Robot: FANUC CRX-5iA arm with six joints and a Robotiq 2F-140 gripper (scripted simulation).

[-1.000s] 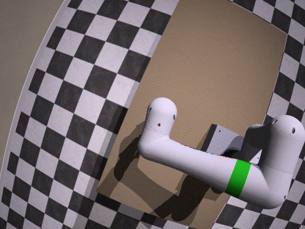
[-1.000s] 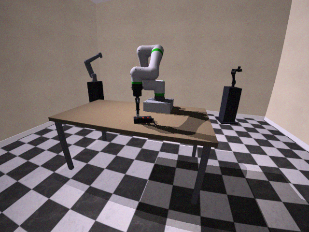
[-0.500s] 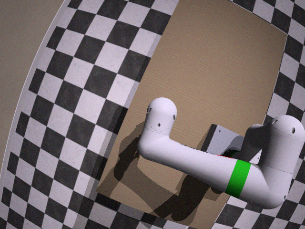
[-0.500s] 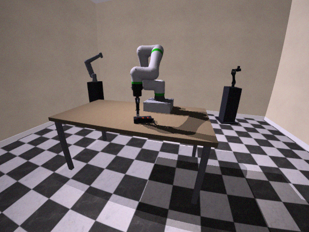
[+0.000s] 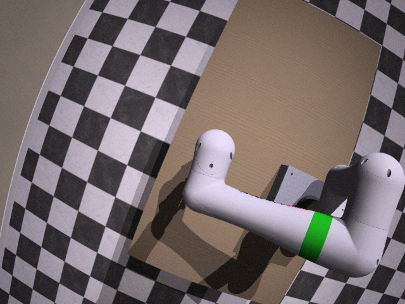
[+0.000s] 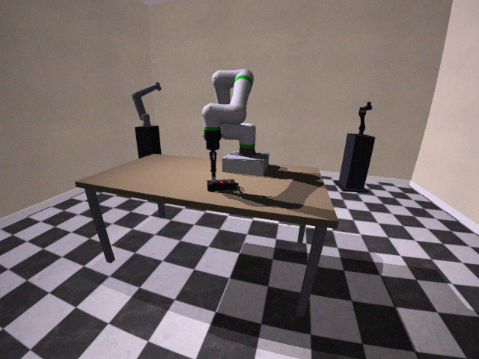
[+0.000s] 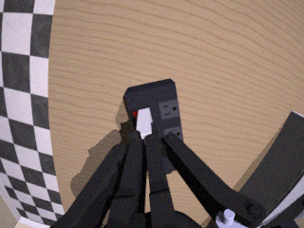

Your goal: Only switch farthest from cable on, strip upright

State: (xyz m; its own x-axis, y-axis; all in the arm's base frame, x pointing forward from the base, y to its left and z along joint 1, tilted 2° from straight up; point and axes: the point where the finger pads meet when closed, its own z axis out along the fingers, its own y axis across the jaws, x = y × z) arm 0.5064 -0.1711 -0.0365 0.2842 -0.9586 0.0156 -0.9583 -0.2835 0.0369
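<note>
The black power strip lies flat on the wooden table, sockets up. It also shows in the exterior view with small red lit switches along its top. My gripper is shut, fingers pressed together, and points straight down at the strip's end; its tips are at a red switch near the strip's left edge. In the exterior view the gripper stands vertically over the strip's left end. In the top view the arm hides the strip and gripper. The cable is hidden.
The grey robot base block stands on the table just behind the strip, and shows in the top view. Two dark pedestals with small arms stand on the floor beyond the table. The table edge is close on the wrist view's left.
</note>
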